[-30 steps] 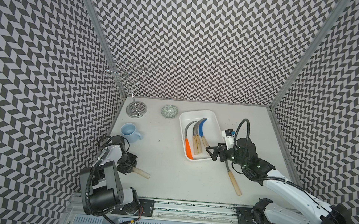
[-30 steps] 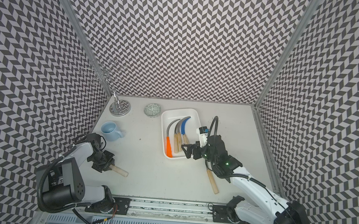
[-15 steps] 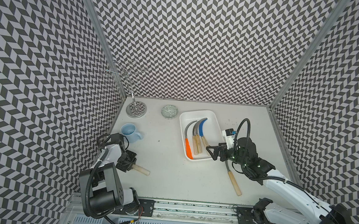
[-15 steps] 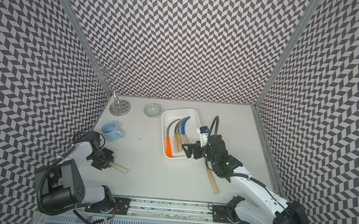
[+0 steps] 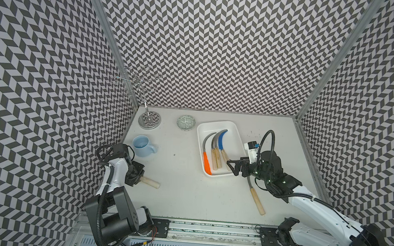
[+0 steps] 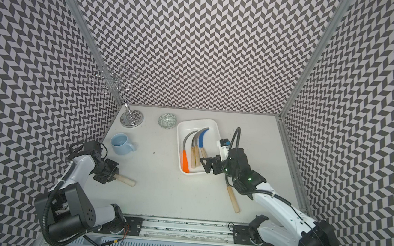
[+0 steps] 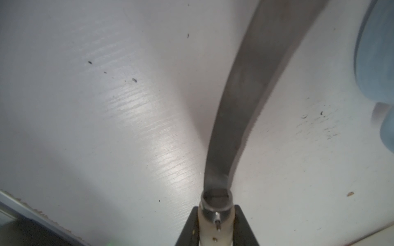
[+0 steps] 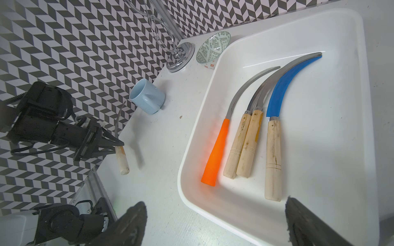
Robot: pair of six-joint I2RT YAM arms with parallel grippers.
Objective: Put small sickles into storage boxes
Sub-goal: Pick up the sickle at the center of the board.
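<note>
Left gripper [image 5: 140, 178] is clamping a sickle [image 5: 150, 182] by its handle and lifting it.
Over the last second the sickle is edging up off the table [image 5: 180, 194] toward the mug [image 5: 141, 145], well apart from the tray [image 5: 235, 136]. Four sickles [image 5: 215, 151] are lying in the tray. The right gripper [image 5: 232, 168] is hovering wide open at the tray's near corner, above the last sickle [image 5: 256, 201].

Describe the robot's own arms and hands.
The left arm and right arm have white shells with black joints and motor housings. Black ribbed cables loop along both. The left hand and right hand are black with triangular open-frame fingers. A white camera module with a blue spot sits on the right wrist, near small green lights.
</note>
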